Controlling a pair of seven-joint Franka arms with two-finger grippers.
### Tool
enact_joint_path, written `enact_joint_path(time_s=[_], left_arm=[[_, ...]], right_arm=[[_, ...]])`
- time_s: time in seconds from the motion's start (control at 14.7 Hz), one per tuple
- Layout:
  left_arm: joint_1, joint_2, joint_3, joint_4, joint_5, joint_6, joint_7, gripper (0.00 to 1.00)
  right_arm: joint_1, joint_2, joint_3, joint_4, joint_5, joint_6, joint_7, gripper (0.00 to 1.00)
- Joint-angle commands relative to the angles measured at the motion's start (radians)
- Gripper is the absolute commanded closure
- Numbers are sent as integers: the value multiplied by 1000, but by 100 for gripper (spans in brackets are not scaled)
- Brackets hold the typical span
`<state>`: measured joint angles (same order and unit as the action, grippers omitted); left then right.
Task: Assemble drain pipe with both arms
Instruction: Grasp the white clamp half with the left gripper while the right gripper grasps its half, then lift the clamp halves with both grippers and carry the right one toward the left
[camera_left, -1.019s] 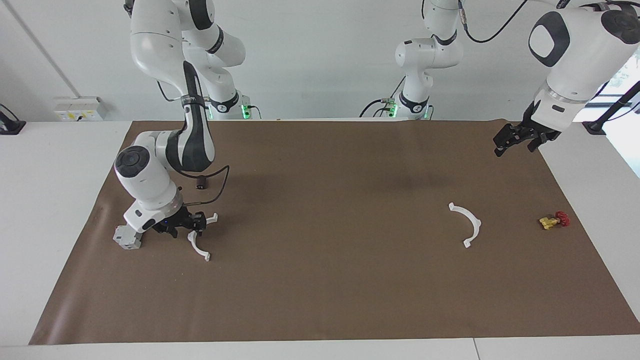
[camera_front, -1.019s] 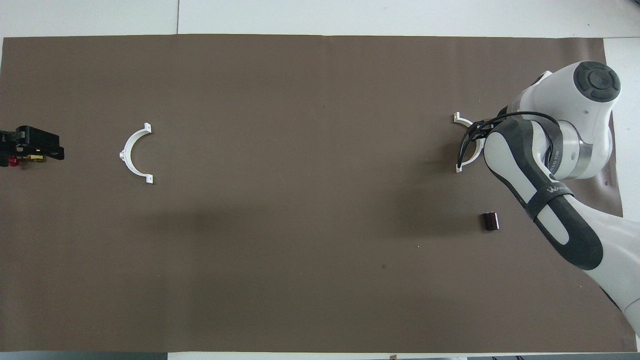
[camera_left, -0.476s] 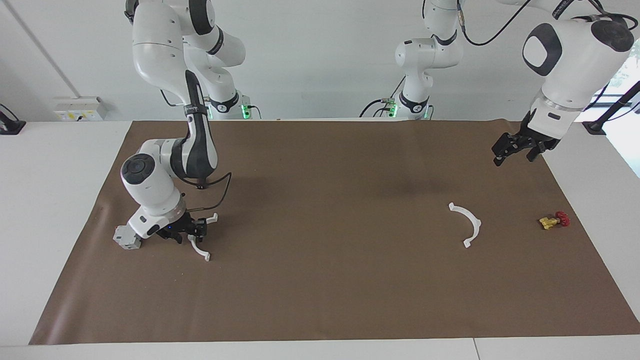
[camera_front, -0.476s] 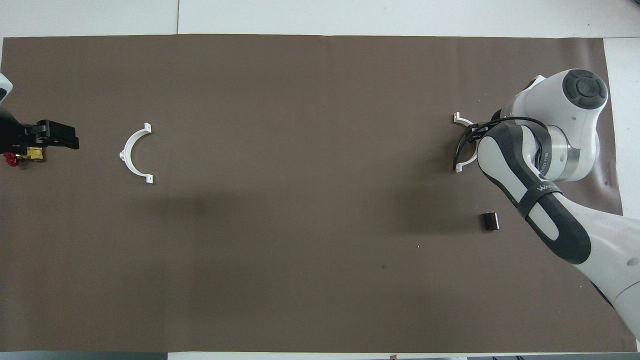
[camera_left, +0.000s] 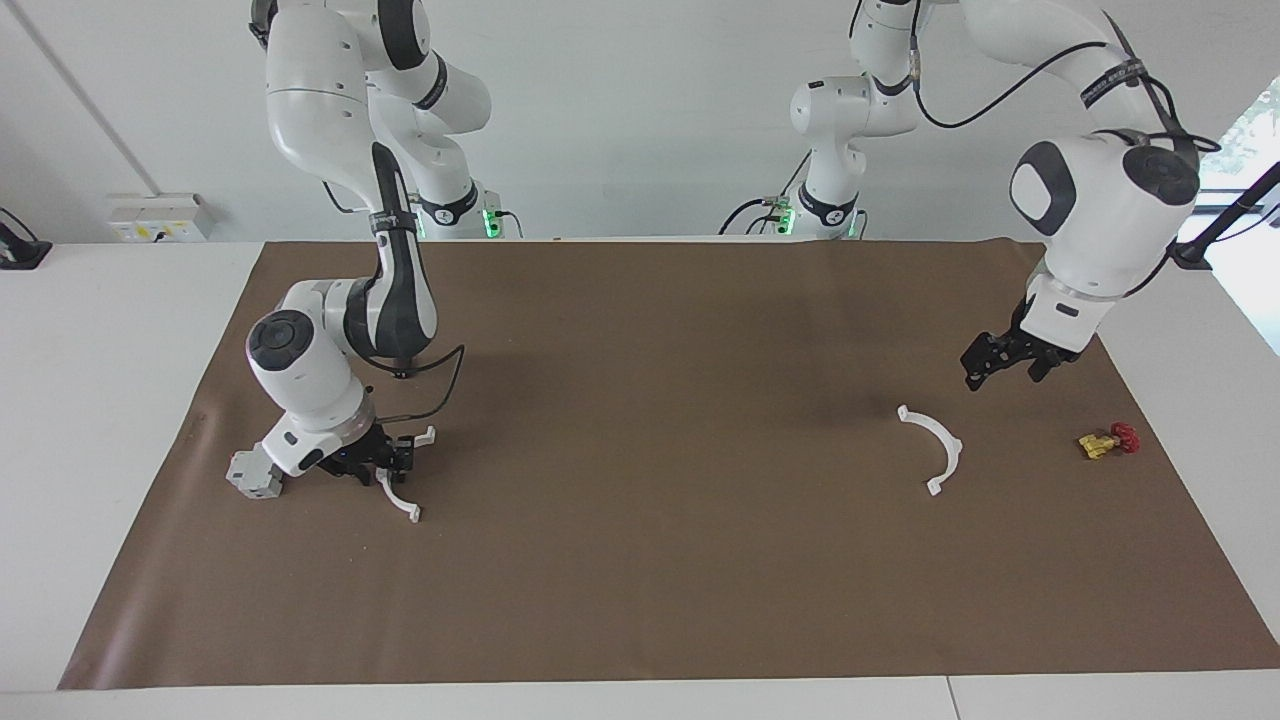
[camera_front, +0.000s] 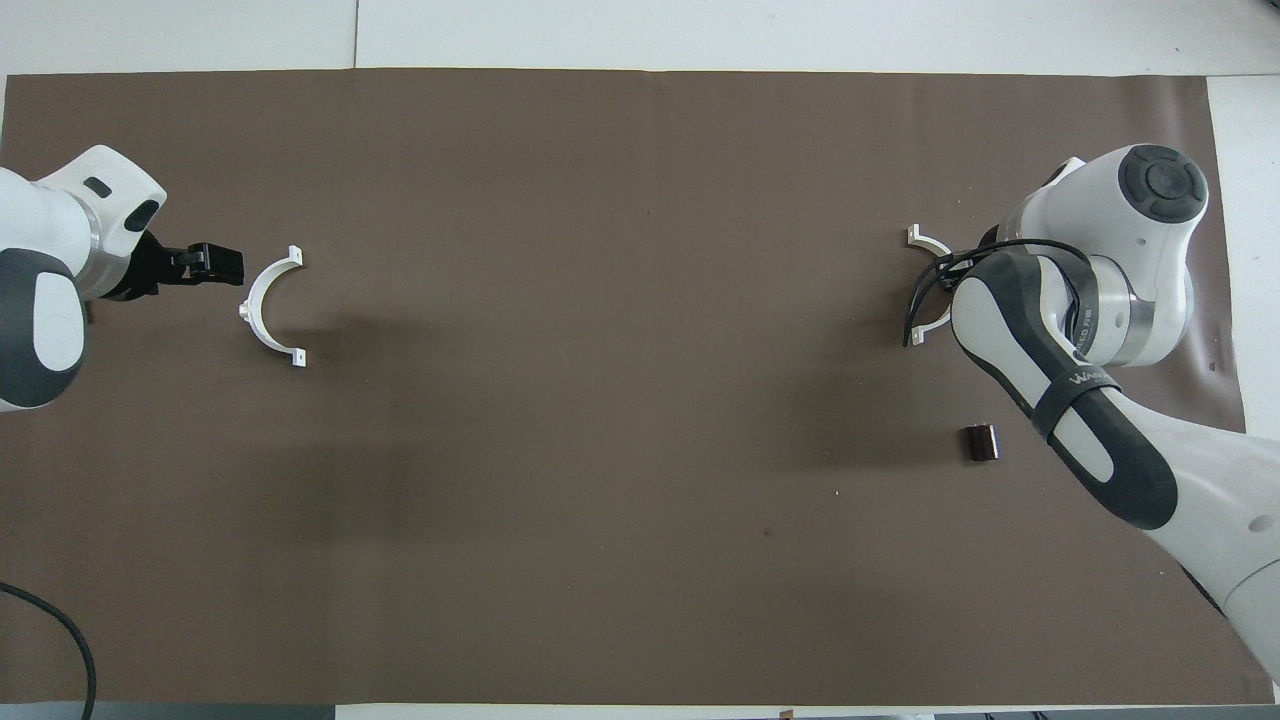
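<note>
One white half-ring (camera_left: 938, 448) of the drain pipe lies on the brown mat toward the left arm's end; it also shows in the overhead view (camera_front: 262, 308). My left gripper (camera_left: 1000, 368) is open and empty in the air, over the mat just beside this half-ring (camera_front: 205, 262). The other half-ring (camera_left: 400, 495) lies toward the right arm's end. My right gripper (camera_left: 385, 462) is down at the middle of its arc. In the overhead view the right arm (camera_front: 1060, 330) hides most of that gripper and the middle of that half-ring (camera_front: 925, 240).
A grey blocky part (camera_left: 252, 475) sits next to the right gripper, toward the mat's edge. A small dark cylinder (camera_front: 980, 442) lies nearer to the robots than the right arm's half-ring. A small red and yellow valve (camera_left: 1108, 440) lies near the mat's edge at the left arm's end.
My left gripper has come down and moved in from the mat's edge toward its half-ring. My right gripper has shifted slightly lower at its half-ring. Neither half-ring has moved.
</note>
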<state>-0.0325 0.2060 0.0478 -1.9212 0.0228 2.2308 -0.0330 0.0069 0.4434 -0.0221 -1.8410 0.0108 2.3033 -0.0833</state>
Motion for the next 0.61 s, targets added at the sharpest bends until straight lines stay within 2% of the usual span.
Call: enact_joint_path(time_s=[0.0,0.14,0.2,0.34,0.48,0.54], left_arm=[[5,50,3,-39,3,111,1,0],[6,93,3,-54,3,162,4,0],[6,105,3,-71,5,191,4,0],[6,107,3,-111,5,236,7,0],[8,105,3,-131,5,240,8,2],[8,105,3,-136,5,240,8,9]], right_arm=[[-1,-14,20,8,18,-7,-33,93],[22,0,48,130,17,-127,-21,95],[54,27,48,222,17,-212,8,95],[131,63,48,340,9,-319,103,95],[247,70,48,361,14,-315,230,95],[312,72,48,361,5,-294,335,96]])
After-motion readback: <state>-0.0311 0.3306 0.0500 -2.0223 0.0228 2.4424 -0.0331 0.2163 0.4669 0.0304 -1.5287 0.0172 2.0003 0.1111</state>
